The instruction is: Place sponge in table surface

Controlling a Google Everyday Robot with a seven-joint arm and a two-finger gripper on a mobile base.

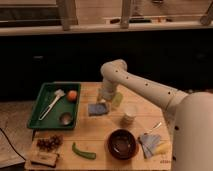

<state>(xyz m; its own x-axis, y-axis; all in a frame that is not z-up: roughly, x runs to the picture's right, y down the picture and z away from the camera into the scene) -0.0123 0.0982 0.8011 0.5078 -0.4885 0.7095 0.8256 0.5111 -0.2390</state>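
The blue sponge (97, 109) is seen against the wooden table (100, 137), just right of the green tray. My gripper (104, 98) hangs at the end of the white arm (145, 87), right at the sponge's far edge in the image. I cannot tell whether it touches the sponge.
A green tray (48, 119) at the left holds an orange ball (72, 95), a white utensil (52, 103) and a metal cup (65, 118). A white cup (129, 114), dark bowl (122, 143), green vegetable (83, 151), dark cluster (49, 143) and blue cloth (149, 144) stand on the table.
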